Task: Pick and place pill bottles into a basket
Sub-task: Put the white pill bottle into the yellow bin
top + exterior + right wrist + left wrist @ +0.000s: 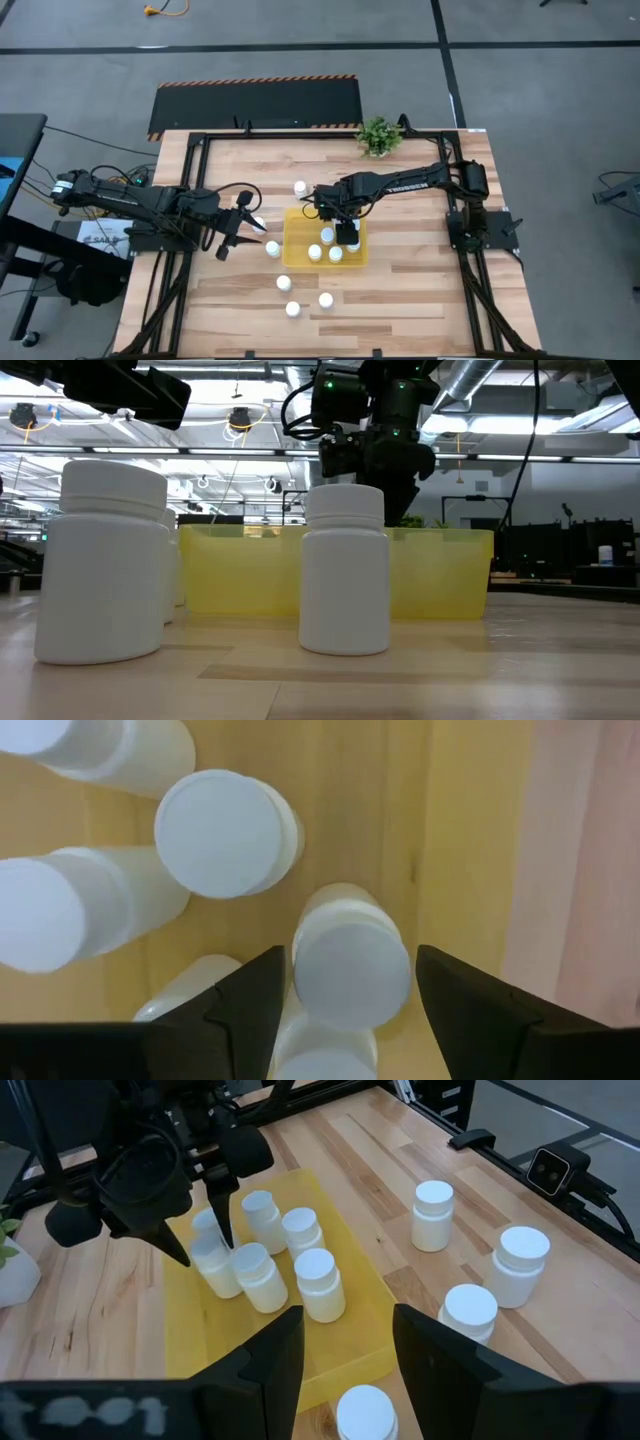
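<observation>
The basket is a shallow yellow tray point(295, 240) in the middle of the wooden table. Several white pill bottles stand upright in it on their bases point(318, 1283). My right gripper point(350, 960) points down into the tray and is open. Its fingers stand on either side of one upright bottle's cap point(352, 972), a narrow gap showing at each side. That bottle point(213, 1263) stands in the tray among the others. My left gripper point(347, 1315) waits left of the tray, open and empty, above a loose bottle point(365, 1415).
Several more bottles stand on the table outside the tray: one beyond it point(300, 187), one at its left edge point(272, 248), and others nearer the front edge point(293, 309). A small green potted plant point(378, 136) stands at the far edge.
</observation>
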Motion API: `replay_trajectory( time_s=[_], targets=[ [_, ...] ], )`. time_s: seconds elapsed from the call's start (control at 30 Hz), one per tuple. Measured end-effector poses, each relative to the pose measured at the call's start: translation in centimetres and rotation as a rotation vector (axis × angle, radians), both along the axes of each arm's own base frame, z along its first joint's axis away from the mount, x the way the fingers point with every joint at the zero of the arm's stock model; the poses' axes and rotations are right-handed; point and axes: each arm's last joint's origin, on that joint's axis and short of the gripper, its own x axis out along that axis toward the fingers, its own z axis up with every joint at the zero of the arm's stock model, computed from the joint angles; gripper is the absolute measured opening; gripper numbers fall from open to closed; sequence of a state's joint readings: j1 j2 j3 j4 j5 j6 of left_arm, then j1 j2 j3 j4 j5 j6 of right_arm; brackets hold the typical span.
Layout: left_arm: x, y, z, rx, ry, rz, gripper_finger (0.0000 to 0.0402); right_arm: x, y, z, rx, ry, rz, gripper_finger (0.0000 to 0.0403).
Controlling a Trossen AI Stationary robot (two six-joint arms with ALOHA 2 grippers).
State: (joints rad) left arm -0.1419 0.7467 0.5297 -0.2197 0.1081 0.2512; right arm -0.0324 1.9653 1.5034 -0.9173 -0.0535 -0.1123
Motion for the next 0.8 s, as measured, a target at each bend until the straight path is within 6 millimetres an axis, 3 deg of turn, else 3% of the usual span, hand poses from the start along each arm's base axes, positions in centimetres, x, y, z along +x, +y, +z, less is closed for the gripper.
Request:
replay_trajectory(
  time_s=[0.43, 0.8],
  targets=[
    [0.0, 0.0, 0.0, 0.0, 0.0, 0.0, 0.0144, -0.1, 0.5, 3.6, -0.002, 0.058, 0.032, 0.0224],
    [0.0, 0.0, 0.0, -0.009, 0.003, 0.004, 0.0144, -1.2, 3.0, 9.4, 0.064, 0.153, -0.055, 0.0221]
  ],
)
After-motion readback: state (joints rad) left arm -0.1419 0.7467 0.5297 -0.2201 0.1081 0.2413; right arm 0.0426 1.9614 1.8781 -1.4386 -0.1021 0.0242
